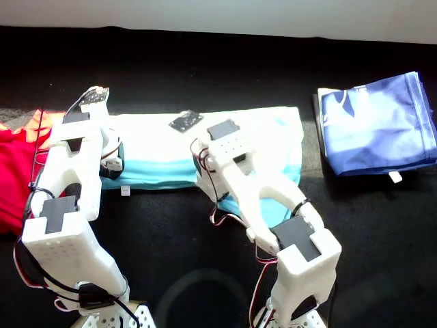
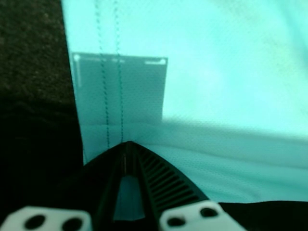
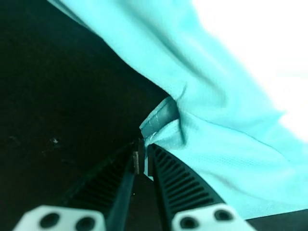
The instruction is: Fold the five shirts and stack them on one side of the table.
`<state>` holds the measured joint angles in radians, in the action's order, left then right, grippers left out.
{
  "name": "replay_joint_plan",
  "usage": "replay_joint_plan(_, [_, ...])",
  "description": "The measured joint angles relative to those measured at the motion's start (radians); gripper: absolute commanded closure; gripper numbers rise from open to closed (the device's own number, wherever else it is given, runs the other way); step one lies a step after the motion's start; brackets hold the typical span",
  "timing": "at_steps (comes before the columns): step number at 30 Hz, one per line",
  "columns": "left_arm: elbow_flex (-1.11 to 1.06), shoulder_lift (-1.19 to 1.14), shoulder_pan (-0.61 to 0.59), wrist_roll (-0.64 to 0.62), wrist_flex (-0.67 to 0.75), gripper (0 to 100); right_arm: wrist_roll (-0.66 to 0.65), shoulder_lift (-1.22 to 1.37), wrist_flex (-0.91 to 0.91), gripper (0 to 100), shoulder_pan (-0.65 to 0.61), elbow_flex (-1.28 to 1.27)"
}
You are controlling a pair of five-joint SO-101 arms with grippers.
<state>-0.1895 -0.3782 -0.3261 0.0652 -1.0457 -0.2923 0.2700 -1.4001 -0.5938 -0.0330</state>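
A light turquoise shirt lies spread across the middle of the black table, with one part folded over under the right arm. My left gripper is at the shirt's left edge, shut on the hem next to a square shadow. My right gripper is at the shirt's near edge, shut on a bunched fold of the turquoise cloth. A folded blue shirt rests at the back right. A crumpled red shirt lies at the far left.
Bare black table runs along the front, between and beside the two arm bases. A small white tag lies just off the turquoise shirt's near edge. The table's far edge meets a pale wall.
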Motion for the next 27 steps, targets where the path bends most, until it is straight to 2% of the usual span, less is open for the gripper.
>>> replay_joint_plan(5, [0.000, 0.000, 0.000, 0.000, 0.000, 99, 0.000, 0.009, -0.018, 98.8, 0.009, 0.023])
replay_joint_plan(10, [0.000, 0.000, 0.000, 0.000, 0.000, 99, 0.000, 0.009, -0.021, 87.8, 0.009, 0.025])
replay_joint_plan(18, [0.000, 0.000, 0.000, 0.000, 0.000, 99, -0.034, 0.009, -0.155, 87.6, 0.025, 0.124])
replay_joint_plan(20, [0.000, 0.000, 0.000, 0.000, 0.000, 99, -0.035, 0.009, -0.155, 89.2, 0.061, 0.160])
replay_joint_plan(23, [0.000, 0.000, 0.000, 0.000, 0.000, 99, -0.035, 0.012, -0.083, 99.5, 0.161, 0.183])
replay_joint_plan(27, [0.000, 0.000, 0.000, 0.000, 0.000, 99, -0.035, 0.081, 0.100, 99.3, 0.321, 0.184])
